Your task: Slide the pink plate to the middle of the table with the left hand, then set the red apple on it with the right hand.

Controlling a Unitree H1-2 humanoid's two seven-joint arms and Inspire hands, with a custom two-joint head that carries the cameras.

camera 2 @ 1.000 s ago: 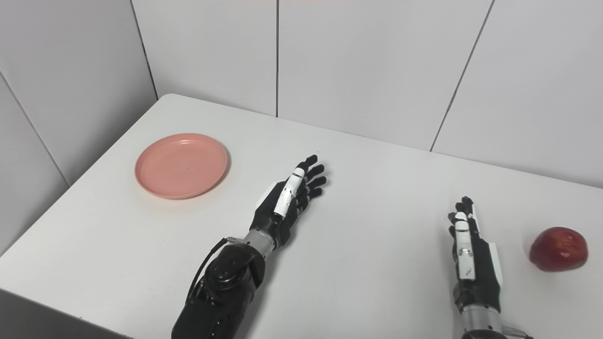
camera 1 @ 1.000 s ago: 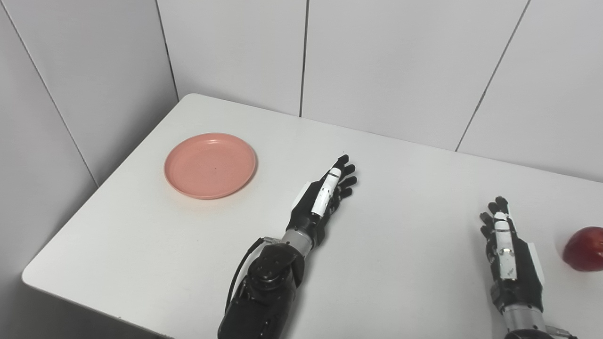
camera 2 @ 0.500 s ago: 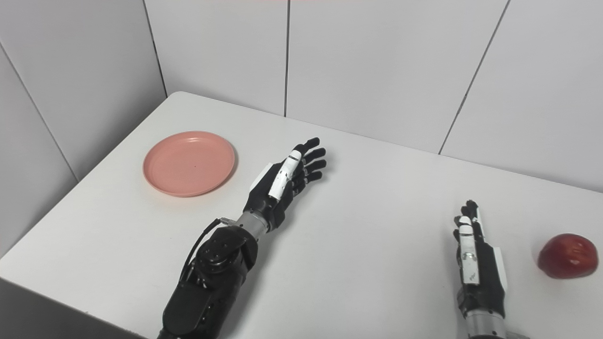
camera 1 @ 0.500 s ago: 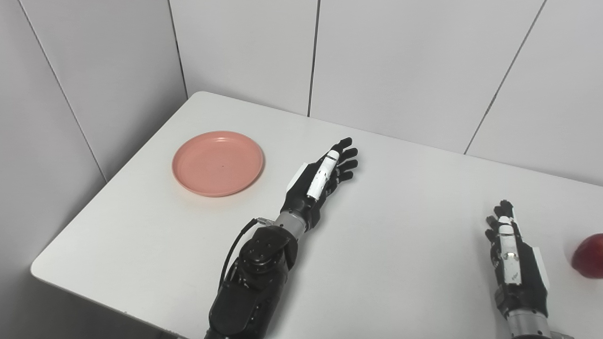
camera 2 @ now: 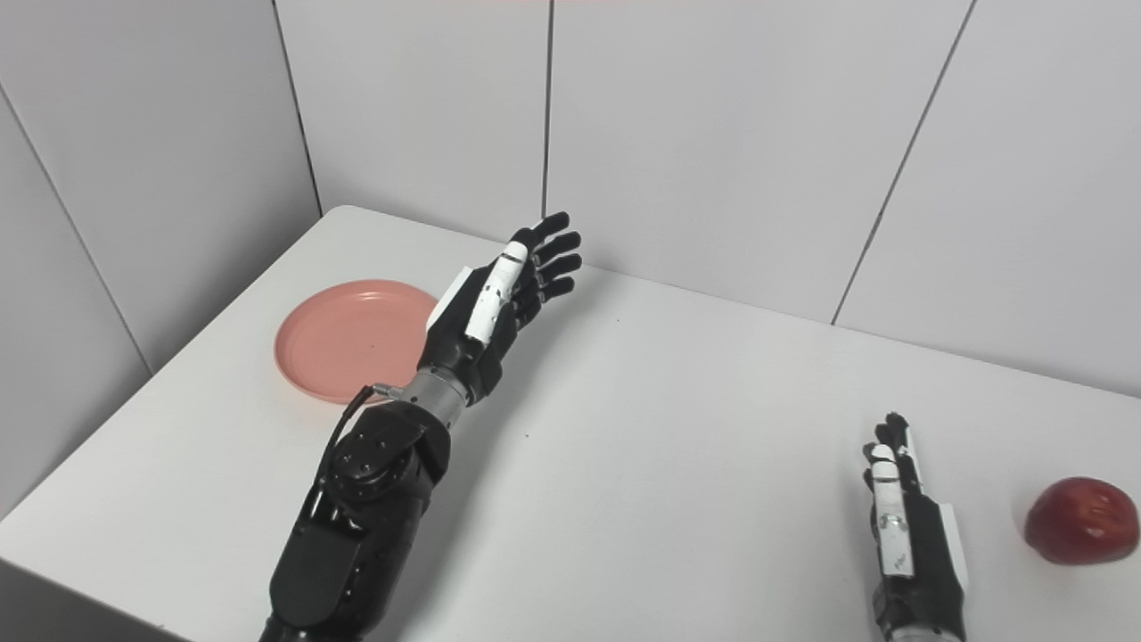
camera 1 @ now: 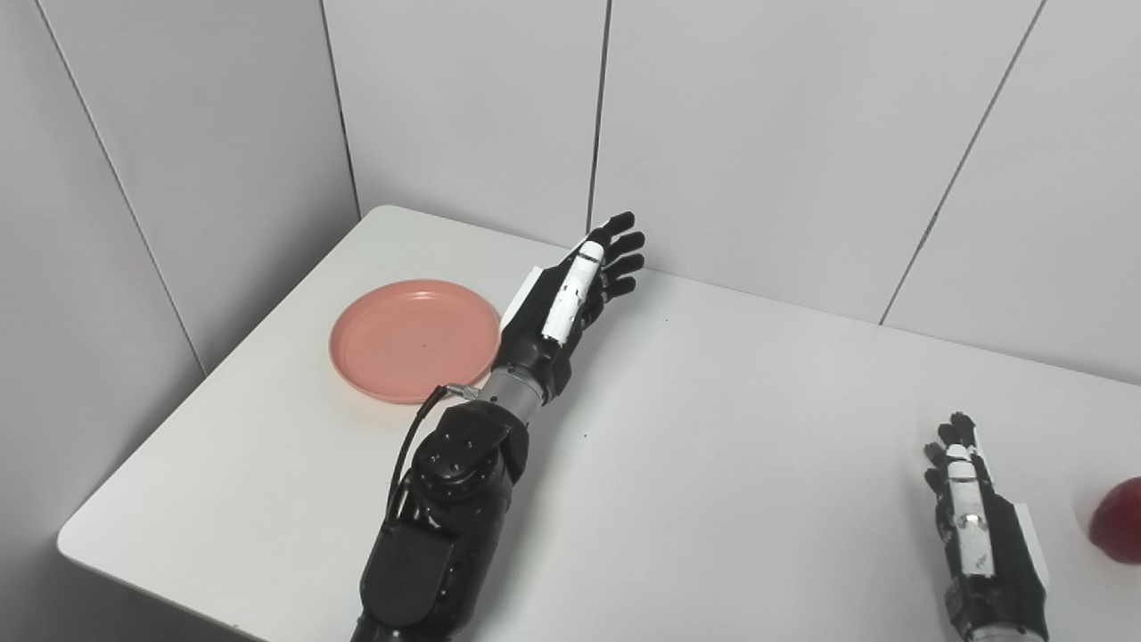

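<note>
The plate lies flat on the white counter, near its far left corner. The left hand is raised above the counter just right of the plate, its wrist and forearm overlapping the plate's right rim in both views. Its fingers are spread and stretched out straight toward the far wall, and it holds nothing. It seems to float clear of the plate rather than touch it, though the overlap makes that hard to settle.

The apple sits on the counter well apart from the plate, far to its right and nearer the front edge; the left eye view cuts off most of it. The right hand is low over the counter just left of the apple, apart from it, on the side toward the plate. Its fingers point away from the robot, straight and close together, empty.
</note>
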